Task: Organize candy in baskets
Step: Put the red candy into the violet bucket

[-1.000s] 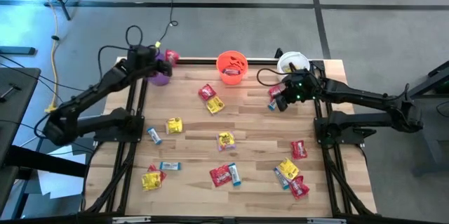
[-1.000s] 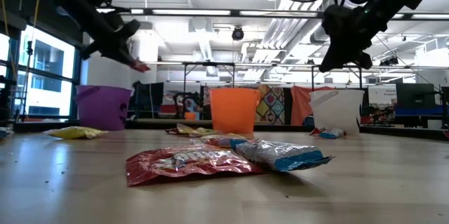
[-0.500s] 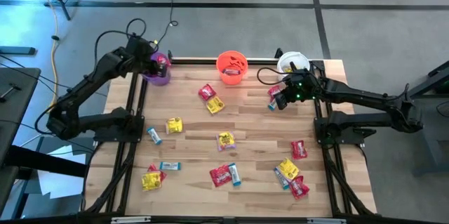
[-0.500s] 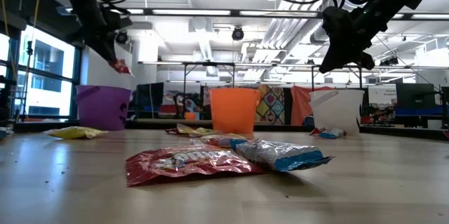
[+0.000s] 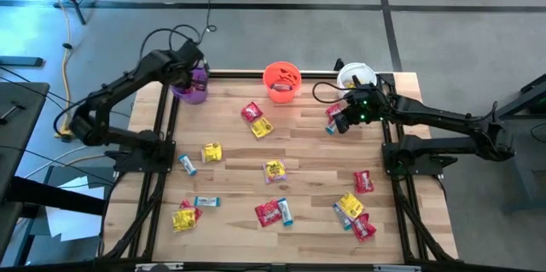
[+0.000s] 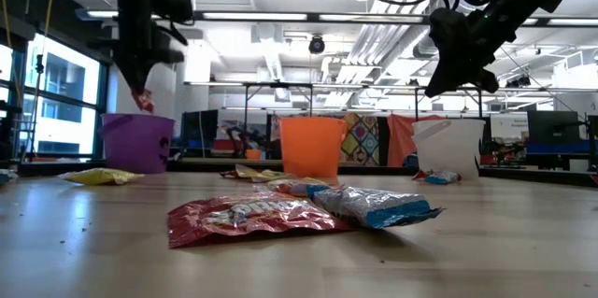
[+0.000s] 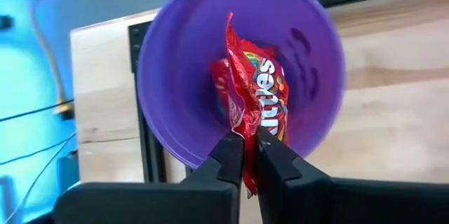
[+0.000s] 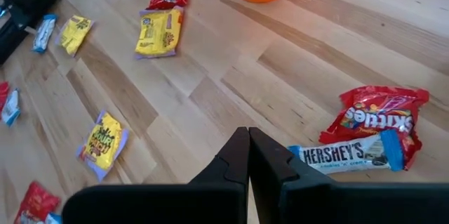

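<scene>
Wood table [image 5: 307, 157], office room behind it in the low view, desks and ceiling lights. Three buckets line the far edge: purple [image 5: 193, 90] at the far-left corner, orange [image 5: 282, 82] mid, white [image 5: 356, 77] far right. I see the left gripper [image 7: 250, 155] straight over the purple bucket's mouth, fingers pinched on a red packet [image 7: 258, 101] that hangs down inside the rim; more red already lies in the bottom. In the low view the packet tip [image 6: 144, 103] sits just above the purple rim [image 6: 137, 119].

Right gripper [image 8: 248, 155] hovers near the far-right edge, in front of the white bucket, fingers together, nothing in them. Below it on the table: a red packet [image 8: 377, 115] touching a blue-and-white bar [image 8: 346, 156].

Loose candy is spread over the middle and near half: red and yellow pair [image 5: 257, 118] near the orange bucket, yellow [image 5: 212, 152] and a bar [image 5: 187, 164] left, yellow [image 5: 274, 169] centre, red plus bar [image 5: 275, 212] near centre, a cluster [image 5: 353, 212] near right, yellow and red [image 5: 185, 217] near left. Open wood between the orange bucket and the right gripper, and along the far-left strip beside the purple bucket. Near edge is crowded on both corners.
</scene>
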{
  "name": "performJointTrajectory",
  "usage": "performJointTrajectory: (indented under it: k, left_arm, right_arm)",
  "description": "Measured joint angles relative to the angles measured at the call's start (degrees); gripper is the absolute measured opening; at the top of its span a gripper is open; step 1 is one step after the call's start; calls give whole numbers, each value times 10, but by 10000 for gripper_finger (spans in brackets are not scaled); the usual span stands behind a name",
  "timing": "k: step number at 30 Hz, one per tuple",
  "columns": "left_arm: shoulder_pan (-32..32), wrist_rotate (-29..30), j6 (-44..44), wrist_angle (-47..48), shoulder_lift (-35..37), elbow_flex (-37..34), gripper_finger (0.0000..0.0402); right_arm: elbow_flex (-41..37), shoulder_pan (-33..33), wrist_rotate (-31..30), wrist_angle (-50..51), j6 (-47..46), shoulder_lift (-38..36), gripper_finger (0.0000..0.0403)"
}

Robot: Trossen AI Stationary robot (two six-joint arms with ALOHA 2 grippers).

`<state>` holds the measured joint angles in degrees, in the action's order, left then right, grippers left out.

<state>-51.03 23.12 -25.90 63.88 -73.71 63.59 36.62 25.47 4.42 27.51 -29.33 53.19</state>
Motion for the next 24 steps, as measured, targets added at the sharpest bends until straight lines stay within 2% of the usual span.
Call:
performJointTrajectory:
  k: [7,16,24]
  left_arm:
    - [-9,10,-21,3,-47,13,13]
    - [-22,-5,36,12,-127,14,14]
    - [-15,16,82,49,-168,29,15]
  right_arm:
    - [0,0,8,0,20,0,0]
    - [0,0,32,-21,47,0,0]
    - [0,0,53,-21,74,0,0]
